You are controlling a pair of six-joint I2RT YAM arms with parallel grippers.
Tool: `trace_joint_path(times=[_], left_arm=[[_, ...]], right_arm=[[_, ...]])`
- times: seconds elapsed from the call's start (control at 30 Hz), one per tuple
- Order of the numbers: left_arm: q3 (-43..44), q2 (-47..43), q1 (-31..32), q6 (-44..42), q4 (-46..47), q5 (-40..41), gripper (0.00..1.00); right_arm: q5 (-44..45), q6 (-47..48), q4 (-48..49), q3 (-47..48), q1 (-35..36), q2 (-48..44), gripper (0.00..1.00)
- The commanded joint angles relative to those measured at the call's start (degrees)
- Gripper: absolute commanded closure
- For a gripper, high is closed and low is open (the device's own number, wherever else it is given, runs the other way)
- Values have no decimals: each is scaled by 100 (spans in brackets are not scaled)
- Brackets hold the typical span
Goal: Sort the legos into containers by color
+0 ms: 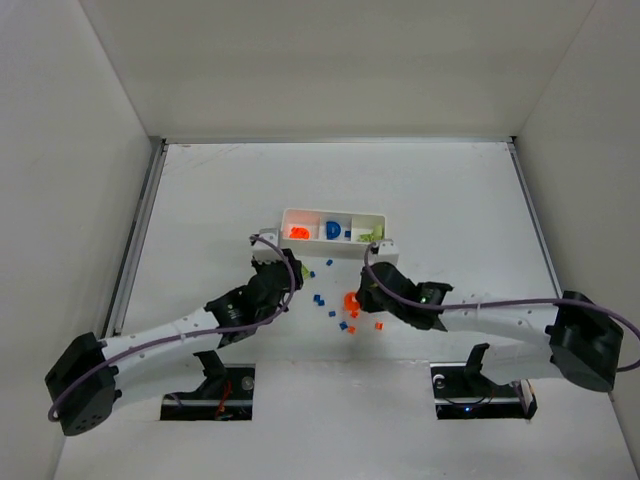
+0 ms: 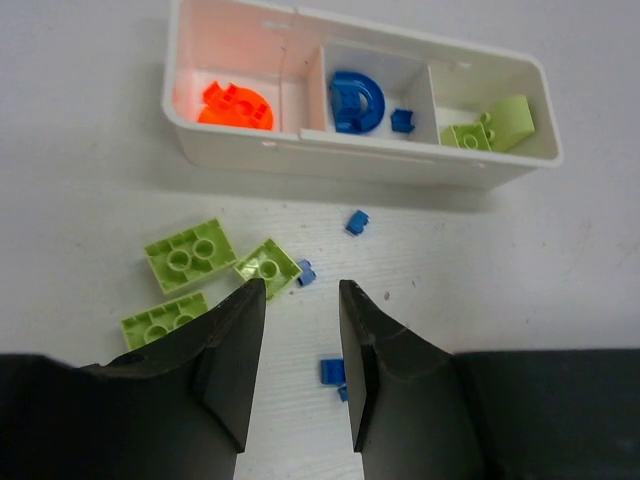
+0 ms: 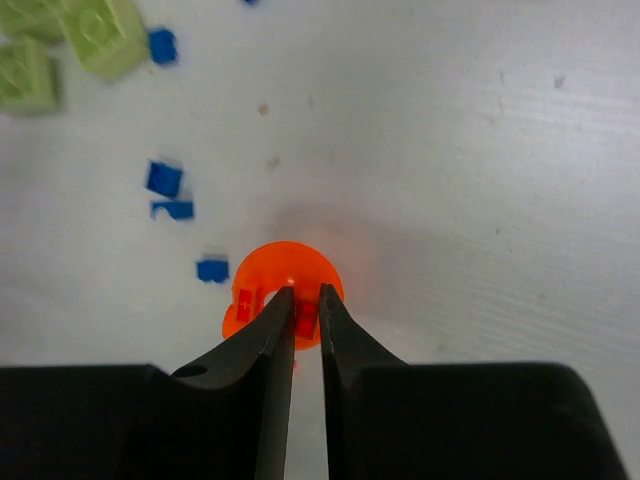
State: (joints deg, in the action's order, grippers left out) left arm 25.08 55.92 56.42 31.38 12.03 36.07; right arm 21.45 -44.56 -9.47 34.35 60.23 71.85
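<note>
1. Top view.
   - The tray (image 1: 335,212) lies crosswise beyond both arms, where either can reach it.
   - Its cells already set the colour scheme: orange (image 1: 298,232) in the left cell, blue (image 1: 333,228) in the middle, green (image 1: 371,236) in the right.
   - Unsorted bricks (image 1: 345,320) lie scattered on the table (image 1: 450,190) between the tray and the arm bases.
   - The left gripper (image 1: 291,268) hangs near the tray's left end.
   - The right gripper (image 1: 360,293) sits low at an orange disc (image 1: 349,299).
   - The fingers are too small here to show whether either gripper is open.

2. Left wrist view.
   - The left gripper (image 2: 300,340) has its fingers apart and holds nothing.
   - The gap between them faces a small green plate (image 2: 268,267) and a blue bit (image 2: 305,272) that touches the plate's edge.
   - Two larger green plates (image 2: 190,253) lie to the left.
   - Another blue bit lies towards the tray (image 2: 360,165).
   - The part-open pose suggests an approach to a pick. Because the plate and the bit lie so close, the fingers may catch both.
   - Which of the two is the target cannot be told.

3. Right wrist view.
   - The right gripper (image 3: 304,298) has its fingers nearly together, pinching a raised part of the orange disc (image 3: 285,275).
   - Gripping this narrow part suits the slim fingertips better than spanning the whole disc.
   - The view does not show whether the disc is off the table.
   - Blue bits (image 3: 165,178) lie to its left, apart from it.
   - Judging by the cell contents, the disc belongs in the left cell.
</note>
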Motion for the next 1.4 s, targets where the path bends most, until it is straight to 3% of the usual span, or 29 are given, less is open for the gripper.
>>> trace_joint_path(times=[0.0,0.27,0.53,0.73,0.9,1.13,1.37], left_arm=[[-179,-511,-390,202,-157,163,67],[-583,-1346,-787,536,-710,-83,66],[-733,-1558,-339,668,-922,-92,66],[-680,-1093,153,721,-826,-31,67],[-610,-750,329,712,-773,145,66],[-382,-416,-91,948,-1194,629,56],[14,822,-321,949,-1124,541,48]], right_arm=[[26,560,138,922,-252,82,81],[-273,1361,1210,3005,-859,2076,84],[-273,1485,1123,4614,-1105,3729,82],[-256,1362,1079,5064,-1141,4161,75],[-194,1379,1123,5003,-1132,4021,50],[-159,1406,1430,4143,-1123,3187,47],[-159,1406,1756,2860,-930,2211,40]])
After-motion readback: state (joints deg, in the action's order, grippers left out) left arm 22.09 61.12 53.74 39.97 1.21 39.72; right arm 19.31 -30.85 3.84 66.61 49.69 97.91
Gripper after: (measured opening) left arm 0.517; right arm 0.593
